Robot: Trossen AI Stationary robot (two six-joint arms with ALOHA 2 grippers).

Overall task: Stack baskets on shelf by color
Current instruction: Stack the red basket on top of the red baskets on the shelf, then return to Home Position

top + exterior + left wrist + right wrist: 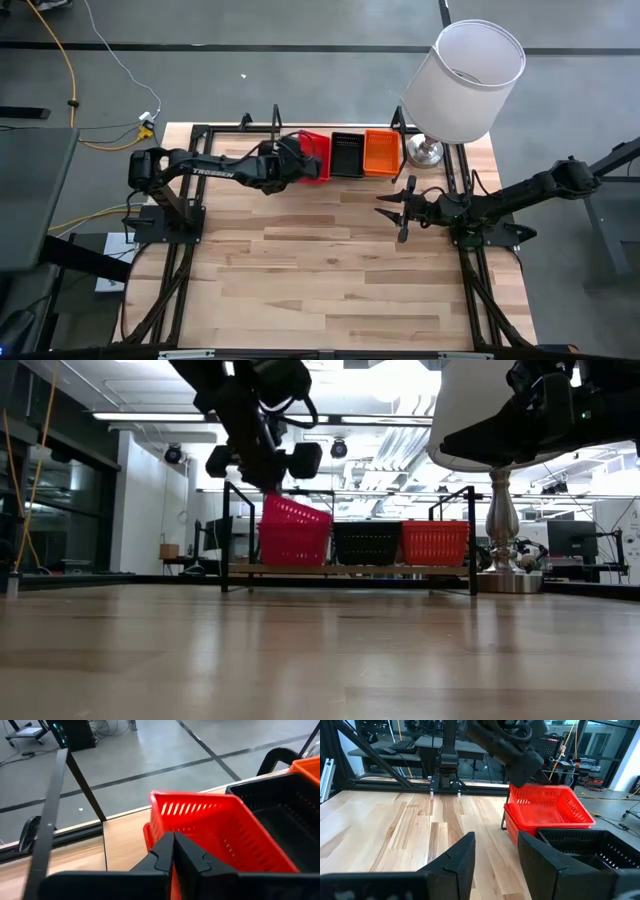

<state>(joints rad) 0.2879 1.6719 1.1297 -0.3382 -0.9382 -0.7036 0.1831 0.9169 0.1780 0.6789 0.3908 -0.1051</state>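
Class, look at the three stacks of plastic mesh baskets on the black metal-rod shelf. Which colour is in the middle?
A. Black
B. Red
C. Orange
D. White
A: in the high view the black mesh basket sits between the red mesh baskets and the orange mesh basket on the black metal-rod shelf.

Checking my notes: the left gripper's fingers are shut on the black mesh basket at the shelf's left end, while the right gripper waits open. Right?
Not quite: the left gripper is shut on the tilted red plastic mesh basket, as the left wrist view shows. The black mesh basket sits mid-shelf. The rest holds.
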